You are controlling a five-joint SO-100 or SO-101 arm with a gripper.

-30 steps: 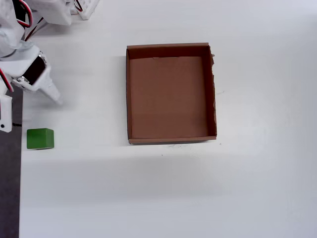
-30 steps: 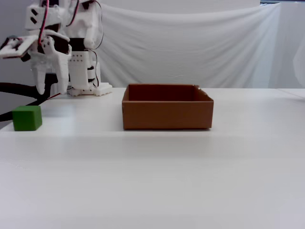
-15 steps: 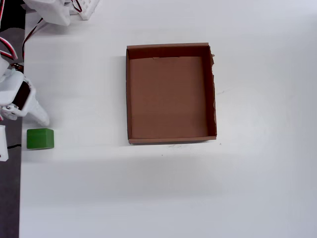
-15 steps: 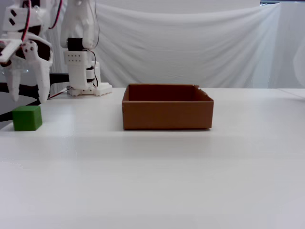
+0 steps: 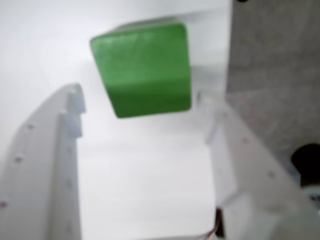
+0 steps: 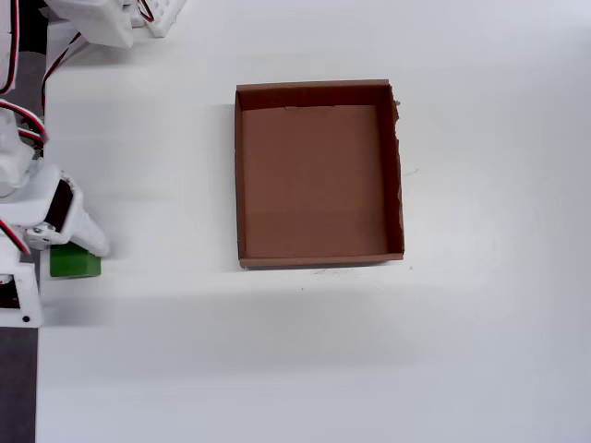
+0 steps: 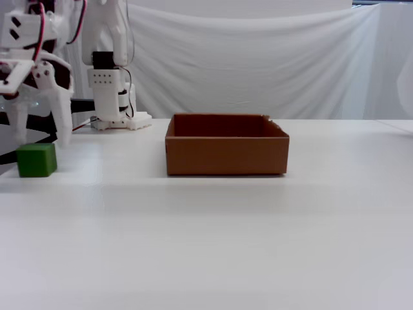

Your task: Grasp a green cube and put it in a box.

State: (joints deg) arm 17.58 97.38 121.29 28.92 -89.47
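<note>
At the far left of the fixed view the gripper (image 7: 39, 139) hangs with its fingers spread apart and empty, tips pointing down just above the green cube (image 7: 37, 159), which sits on the white tabletop (image 7: 213, 226) close to its left edge. The coming move turns on that vertical gap: the cube lies directly below and slightly ahead of the fingertips, not yet between them. In the wrist view the cube (image 5: 142, 67) shows beyond the two finger tips, roughly centred across the opening but turned a little askew to the fingers. In the overhead view the gripper (image 6: 57, 242) covers part of the cube (image 6: 76, 265). Well to the right stands the box (image 6: 319, 254), empty.
</note>
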